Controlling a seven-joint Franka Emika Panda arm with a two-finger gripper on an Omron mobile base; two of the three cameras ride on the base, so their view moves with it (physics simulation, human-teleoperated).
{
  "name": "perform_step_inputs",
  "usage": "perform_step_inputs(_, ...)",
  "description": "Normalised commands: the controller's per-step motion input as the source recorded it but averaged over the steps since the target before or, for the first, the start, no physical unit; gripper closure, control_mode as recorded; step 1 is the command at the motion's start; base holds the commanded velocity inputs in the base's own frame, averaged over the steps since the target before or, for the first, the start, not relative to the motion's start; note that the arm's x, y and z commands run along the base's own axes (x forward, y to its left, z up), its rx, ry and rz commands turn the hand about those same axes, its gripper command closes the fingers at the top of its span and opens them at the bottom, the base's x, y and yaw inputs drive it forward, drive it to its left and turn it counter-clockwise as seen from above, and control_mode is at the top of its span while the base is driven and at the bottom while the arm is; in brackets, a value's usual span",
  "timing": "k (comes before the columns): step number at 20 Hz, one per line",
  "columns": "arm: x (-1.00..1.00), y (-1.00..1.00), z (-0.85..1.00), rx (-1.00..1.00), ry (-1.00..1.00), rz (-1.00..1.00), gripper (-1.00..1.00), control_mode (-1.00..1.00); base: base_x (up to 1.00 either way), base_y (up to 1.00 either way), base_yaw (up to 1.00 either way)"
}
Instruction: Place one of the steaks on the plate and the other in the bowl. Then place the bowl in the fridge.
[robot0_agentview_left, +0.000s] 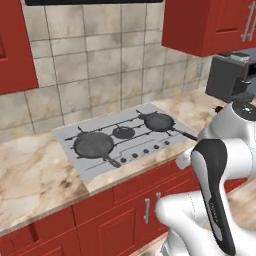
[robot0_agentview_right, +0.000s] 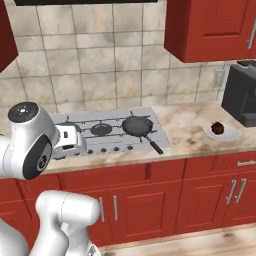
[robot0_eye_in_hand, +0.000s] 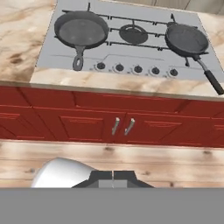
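My gripper (robot0_eye_in_hand: 113, 177) is shut, its two dark fingertips pressed together with nothing between them. It hangs in front of the red base cabinets and looks down at the cooktop and the floor. A small white plate (robot0_agentview_right: 226, 134) stands on the counter to the right, beside the coffee machine. A dark brownish lump (robot0_agentview_right: 218, 128) sits on it, and I cannot tell what that is. I see nothing else that could be a steak, and the bowl and the fridge are out of view.
A grey cooktop (robot0_agentview_left: 150, 112) carries a grey pan (robot0_agentview_left: 93, 144) on the left and a black long-handled skillet (robot0_agentview_right: 138, 126) on the right. A dark coffee machine (robot0_agentview_right: 242, 97) stands at the far right. Red wall cabinets (robot0_agentview_right: 210, 27) hang above and a wooden floor (robot0_eye_in_hand: 131, 153) lies below.
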Motion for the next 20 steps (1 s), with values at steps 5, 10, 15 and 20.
perform_step_inputs(5,0.0,0.0,0.0,0.0,0.0,0.0,1.0,1.0,0.0,0.81,0.26)
perform_step_inputs(10,0.0,0.0,0.0,0.0,0.0,0.0,1.0,1.0,0.0,0.76,0.26)
perform_step_inputs(15,0.0,0.0,0.0,0.0,0.0,0.0,1.0,1.0,0.14,0.65,0.24)
perform_step_inputs(20,0.0,0.0,0.0,0.0,0.0,0.0,1.0,1.0,0.21,0.62,0.23)
